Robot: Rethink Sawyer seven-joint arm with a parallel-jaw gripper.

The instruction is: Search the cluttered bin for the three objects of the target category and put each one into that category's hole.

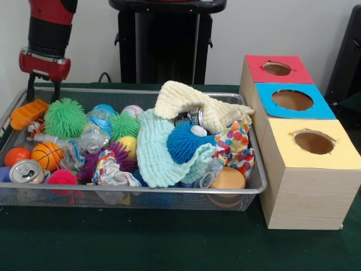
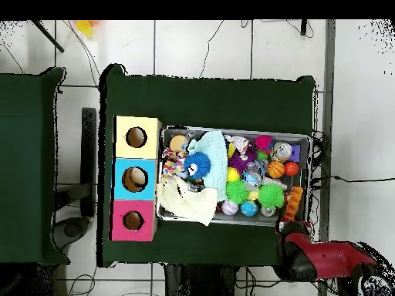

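A wire mesh bin point(image 1: 248, 189) point(image 2: 305, 137) holds a heap of clutter. In it lie a green spiky ball point(image 1: 65, 117), a blue spiky ball point(image 1: 183, 142) point(image 2: 197, 164), a purple one point(image 1: 113, 155), a mini basketball point(image 1: 47, 155) point(image 2: 275, 169), an orange ball point(image 1: 17, 156), a baseball point(image 1: 132, 111), a soda can point(image 1: 25, 171) and crumpled cloths. To the side stands a wooden box with a red hole point(image 1: 277, 68) point(image 2: 133, 220), a blue hole point(image 1: 292, 100) point(image 2: 134, 179) and a yellow hole point(image 1: 313, 142) point(image 2: 136, 137). My gripper point(image 1: 43, 93) point(image 2: 292, 227) hangs open and empty over the bin's back corner.
A pale yellow cloth point(image 1: 194, 104) drapes over the bin's rim toward the box, and a mint knitted cloth point(image 1: 158, 149) covers the middle. An orange block point(image 1: 28, 113) lies just below the gripper. A second can point(image 1: 192, 118) peeks out between the cloths.
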